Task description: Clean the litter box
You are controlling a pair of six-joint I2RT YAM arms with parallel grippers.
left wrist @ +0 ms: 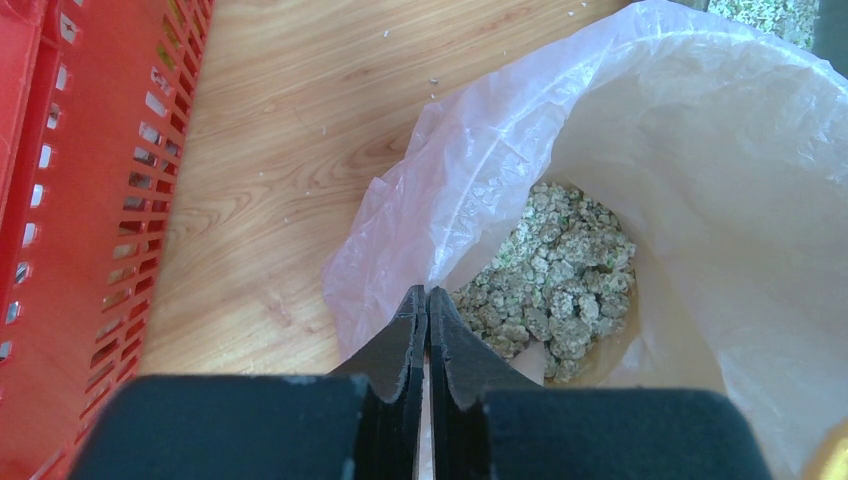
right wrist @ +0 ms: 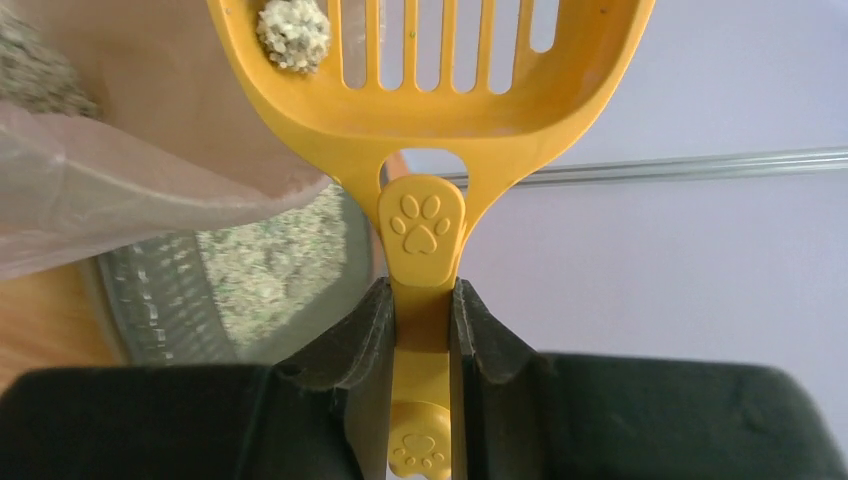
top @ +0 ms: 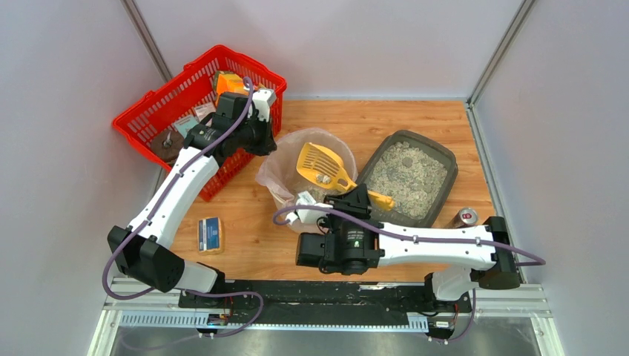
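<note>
The litter box (top: pixel 453 159) sits at the right rear of the table (top: pixel 252 245), just beside the bin (top: pixel 273 178), and litter fills it. The right gripper (right wrist: pixel 420 292) is clamped on the scoop (right wrist: pixel 430 90) handle, holding it over the bin with two clumps (right wrist: pixel 293 30) not yet tipped out. The left gripper (left wrist: pixel 427 305) has its fingers together, apparently pinching the bag liner (left wrist: pixel 700 150). Judged status: partway through, since a pile (left wrist: pixel 550 275) is already binned (clumps left in the tray cannot be determined).

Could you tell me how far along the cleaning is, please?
Done: pale clumps lie in the clear plastic bag liner. In hand: the right claw holds a yellow slotted scoop, two clumps aboard, over it; the left claw pinches its rim. Left: tipping those clumps; possibly resifting the dark grey litter box.
</note>
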